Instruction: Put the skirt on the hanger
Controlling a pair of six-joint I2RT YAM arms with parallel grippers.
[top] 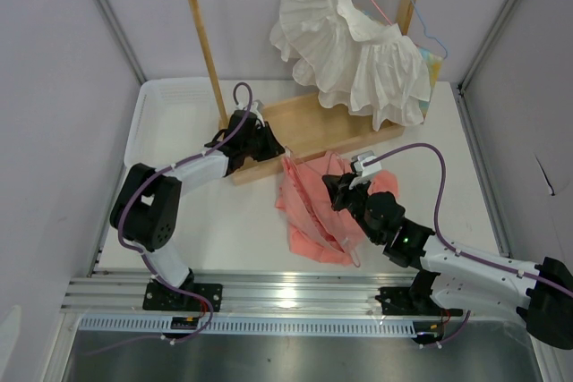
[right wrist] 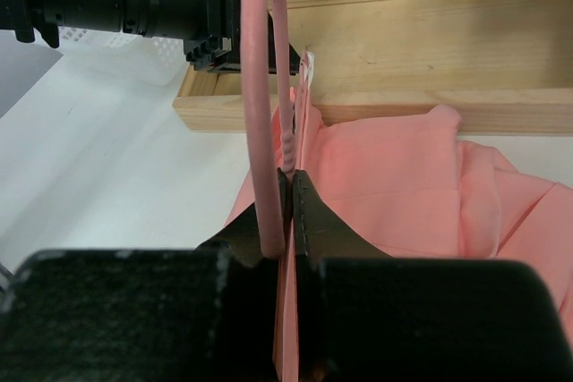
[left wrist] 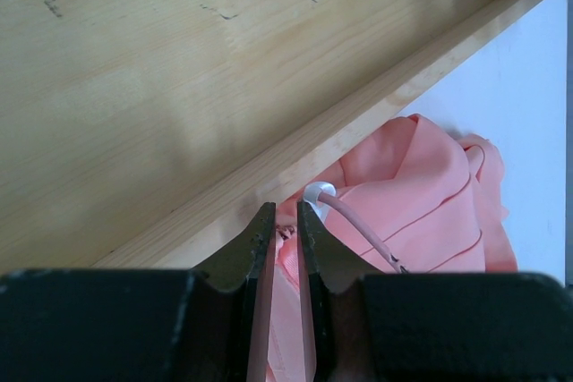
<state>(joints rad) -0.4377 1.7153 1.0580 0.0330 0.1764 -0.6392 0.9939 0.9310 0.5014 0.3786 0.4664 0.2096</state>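
The salmon-pink skirt (top: 318,207) lies crumpled on the white table, just in front of the wooden rack base (top: 304,127). My left gripper (top: 267,145) is at its upper left corner. In the left wrist view the gripper (left wrist: 286,212) is pinched on an edge of the skirt (left wrist: 421,194), beside the hanger's white-tipped wire (left wrist: 358,225). My right gripper (top: 345,187) rests over the skirt's middle. In the right wrist view the gripper (right wrist: 294,176) is shut on the twisted neck of the pale-pink hanger (right wrist: 255,87), whose hook arches up past the left finger. Part of the hanger's frame shows over the skirt.
A white ruffled garment (top: 358,51) hangs from the rack's rail, with a light-blue hanger (top: 430,38) beside it. The rack's wooden base edge (left wrist: 179,60) is right against the left fingers. A white basket (top: 170,100) sits at the back left.
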